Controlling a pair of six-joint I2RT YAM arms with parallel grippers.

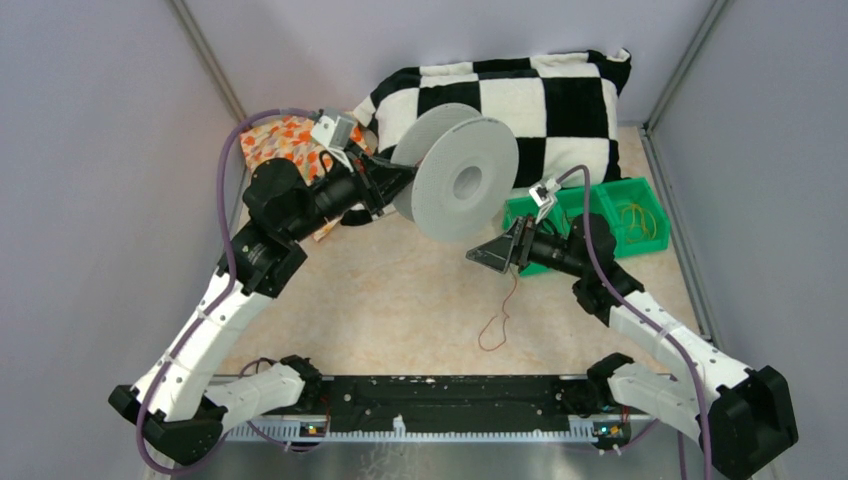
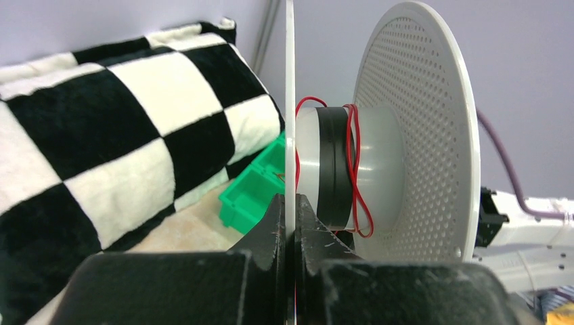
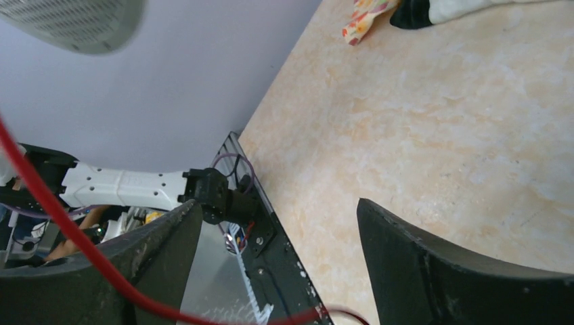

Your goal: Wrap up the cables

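Firmly, the left hand (image 1: 398, 180) clamps one thin flange of the grey spool (image 1: 462, 175). In its wrist view the fingers (image 2: 271, 227) meet on the flange's lower edge, seen edge-on, and the spool hangs in the air above the counter (image 1: 400, 300), tilted, with its perforated face turned toward 5 o'clock. A red cable (image 2: 353, 169) loops a few turns around the hub, beside a black band.

At 5 o'clock of the spool, just below its rim but apart from it, the right hand (image 1: 490, 255) stands wide and holds nothing. Its wrist view shows a broad gap between the two dark fingers (image 3: 433, 271), with bare counter beyond. The red cable (image 3: 61, 223) crosses in front of the finger on the left of that view; whether it touches it I cannot tell. From near that hand the cable (image 1: 497, 325) drops toward 6 o'clock and ends in a small loop lying on the counter.

At 3 o'clock of the right hand a green bin (image 1: 600, 195) sits against the counter's right edge with yellow cables (image 1: 640, 220) coiled inside. A checkered pillow (image 1: 540, 100) fills the far edge at 12 o'clock, and an orange patterned cloth (image 1: 285, 140) lies at 10 o'clock under the left arm. The middle of the counter, from the loop toward 9 o'clock, is open.
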